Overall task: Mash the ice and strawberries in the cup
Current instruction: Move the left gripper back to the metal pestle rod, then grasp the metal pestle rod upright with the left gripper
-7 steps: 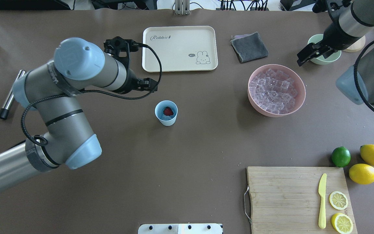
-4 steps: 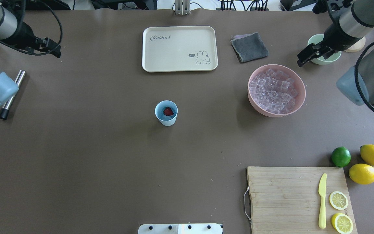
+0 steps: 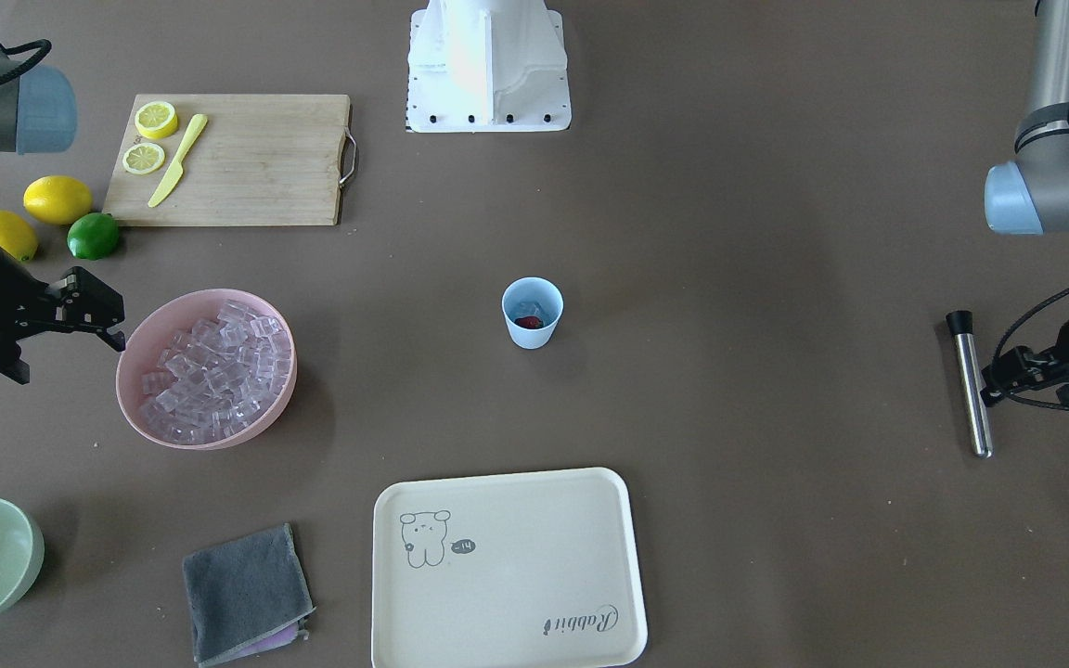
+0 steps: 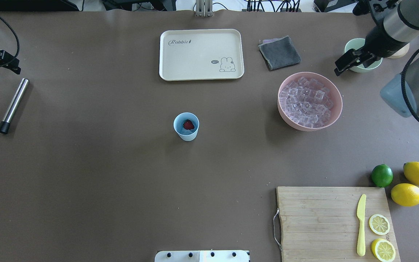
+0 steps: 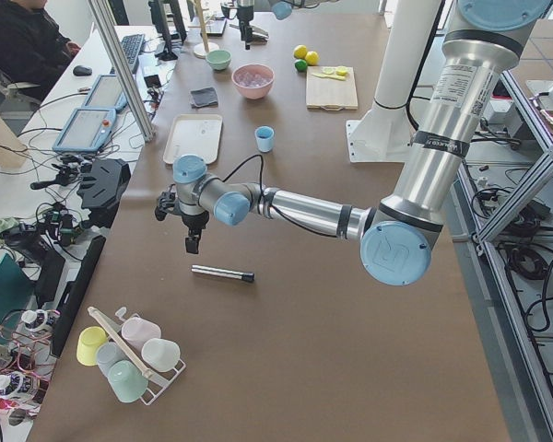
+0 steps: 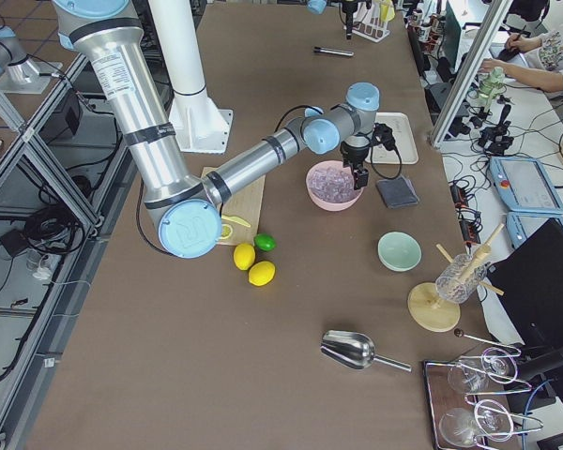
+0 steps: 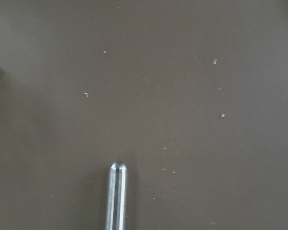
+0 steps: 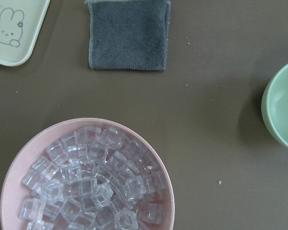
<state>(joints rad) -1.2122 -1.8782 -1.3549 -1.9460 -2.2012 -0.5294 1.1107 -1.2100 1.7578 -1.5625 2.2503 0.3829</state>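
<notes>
The light blue cup (image 4: 186,128) stands mid-table, also in the front view (image 3: 532,325). The red strawberry (image 4: 188,124) lies inside it on a few clear ice cubes (image 3: 529,306). Most of the ice (image 4: 307,102) fills the pink bowl (image 4: 336,112); it also shows in the right wrist view (image 8: 93,187). My left gripper (image 4: 11,63) is at the far left edge, empty and looking open, just above the far end of a steel muddler (image 4: 12,105). My right gripper (image 4: 340,67) hovers open and empty beyond the pink bowl.
A cream tray (image 4: 201,54) and a grey cloth (image 4: 279,52) lie at the back. A pale green bowl (image 4: 371,65) sits under the right arm. The cutting board (image 4: 333,222) with a knife and lemon slices, the lime (image 4: 382,175) and the lemons (image 4: 407,194) are at the front right.
My left arm has swung from just behind the cup to the far left edge, over the muddler's end. The right arm has shifted only slightly. The cup has not moved.
</notes>
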